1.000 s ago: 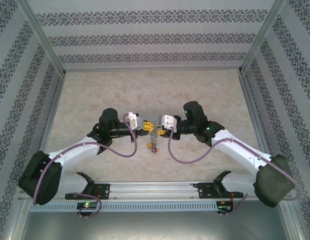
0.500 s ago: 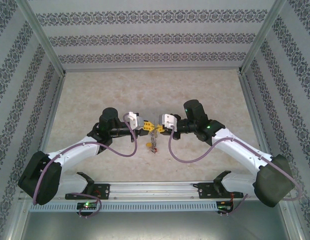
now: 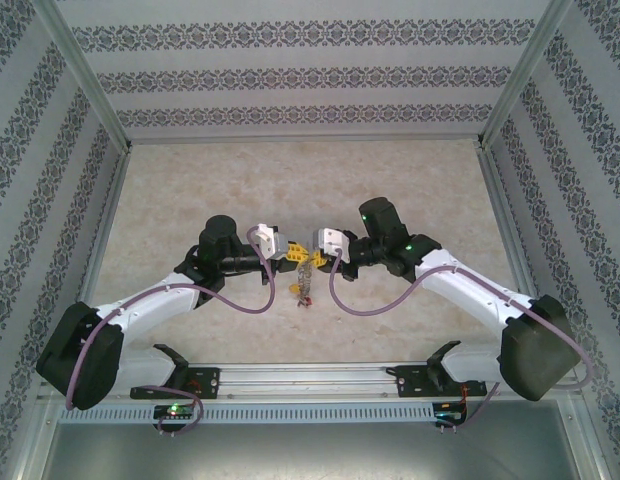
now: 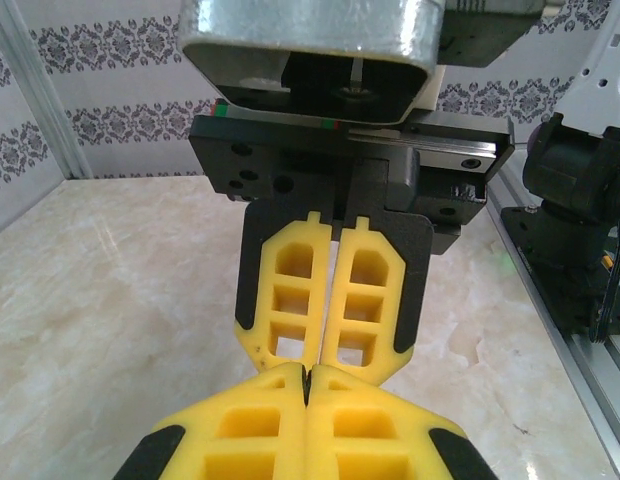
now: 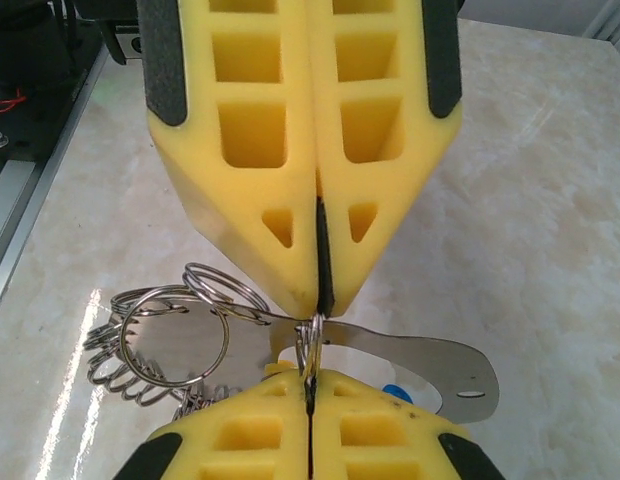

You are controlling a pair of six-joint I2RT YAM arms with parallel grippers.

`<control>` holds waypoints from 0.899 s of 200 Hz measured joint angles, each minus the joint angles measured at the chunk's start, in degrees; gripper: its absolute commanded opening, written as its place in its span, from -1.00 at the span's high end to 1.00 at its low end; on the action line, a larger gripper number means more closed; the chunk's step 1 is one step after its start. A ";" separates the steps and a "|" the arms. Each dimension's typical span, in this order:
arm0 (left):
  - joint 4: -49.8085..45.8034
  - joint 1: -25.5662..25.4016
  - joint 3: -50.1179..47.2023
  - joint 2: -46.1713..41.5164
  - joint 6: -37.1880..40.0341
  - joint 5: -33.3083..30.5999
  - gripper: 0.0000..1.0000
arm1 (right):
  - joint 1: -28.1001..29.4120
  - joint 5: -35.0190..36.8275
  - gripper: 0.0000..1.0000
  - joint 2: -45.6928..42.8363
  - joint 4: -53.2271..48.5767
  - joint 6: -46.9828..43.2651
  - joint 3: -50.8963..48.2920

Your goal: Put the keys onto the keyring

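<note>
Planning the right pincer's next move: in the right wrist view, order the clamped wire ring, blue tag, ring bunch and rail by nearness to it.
1. wire ring, clamped at the tips of the right pincer.
2. blue tag, just to its right.
3. ring bunch, off to the left.
4. rail, far left edge.

Top camera looks down; close wrist cameras face each other's fingers (image 4: 295, 322)
</note>
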 measured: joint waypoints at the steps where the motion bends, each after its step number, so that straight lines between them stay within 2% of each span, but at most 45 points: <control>1: 0.00 0.00 0.00 0.00 0.00 0.00 1.00 | 0.00 0.00 0.84 0.00 0.00 0.00 0.00; 63: 0.02 0.00 0.00 -0.20 0.00 0.02 1.00 | -0.76 -0.94 0.56 0.00 -0.37 0.33 0.11; 135: 0.07 0.00 0.00 -0.20 -0.02 0.02 1.00 | -1.14 -5.27 0.57 -0.07 3.15 2.97 0.09; 145: 0.07 0.00 0.00 -0.20 -0.02 0.02 1.00 | -1.14 -5.44 0.64 -0.07 3.30 2.97 0.09; 157: 0.07 0.00 0.00 -0.20 -0.02 0.02 1.00 | -1.14 -5.60 0.87 -0.07 3.43 3.30 0.09; 172: 0.02 0.00 0.00 -0.20 0.00 0.04 1.00 | -1.20 -5.49 1.00 -0.04 3.41 3.32 0.09; 180: 0.00 0.00 0.00 -0.20 0.07 -0.02 1.00 | -1.40 -5.44 1.00 -0.04 3.43 3.28 0.11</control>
